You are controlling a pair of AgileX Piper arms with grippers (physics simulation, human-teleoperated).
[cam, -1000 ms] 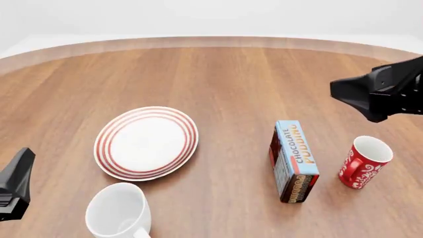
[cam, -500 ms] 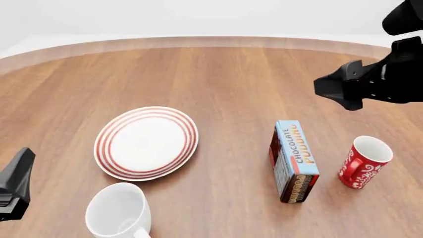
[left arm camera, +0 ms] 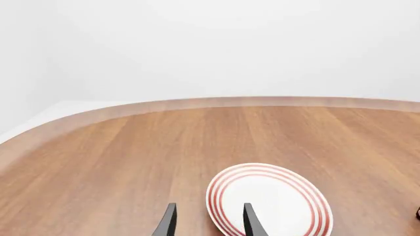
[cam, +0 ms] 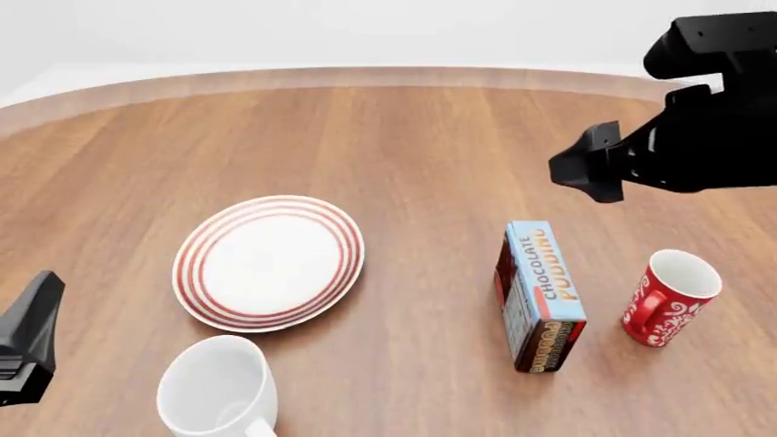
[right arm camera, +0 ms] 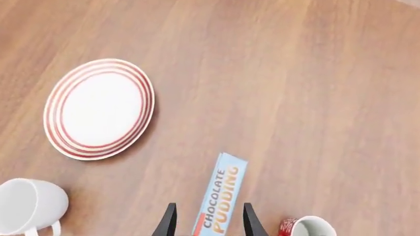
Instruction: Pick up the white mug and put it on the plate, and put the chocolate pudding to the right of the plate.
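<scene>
Right hand (cam: pixel 580 173) hung above chocolate pudding (cam: pixel 540 293), fingers parted, empty. Left hand (left arm camera: pixel 208 223) parted too, mostly cut off at frame edge. White mug (cam: pixel 218 390) sat near plate (cam: pixel 269 261), handle half clipped. Red mug (cam: pixel 669 297) right of pudding on worktop (cam: pixel 413 146).

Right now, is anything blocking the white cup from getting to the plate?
No. The white mug stands just in front of the plate, with only bare table between them. The plate holds nothing.
</scene>
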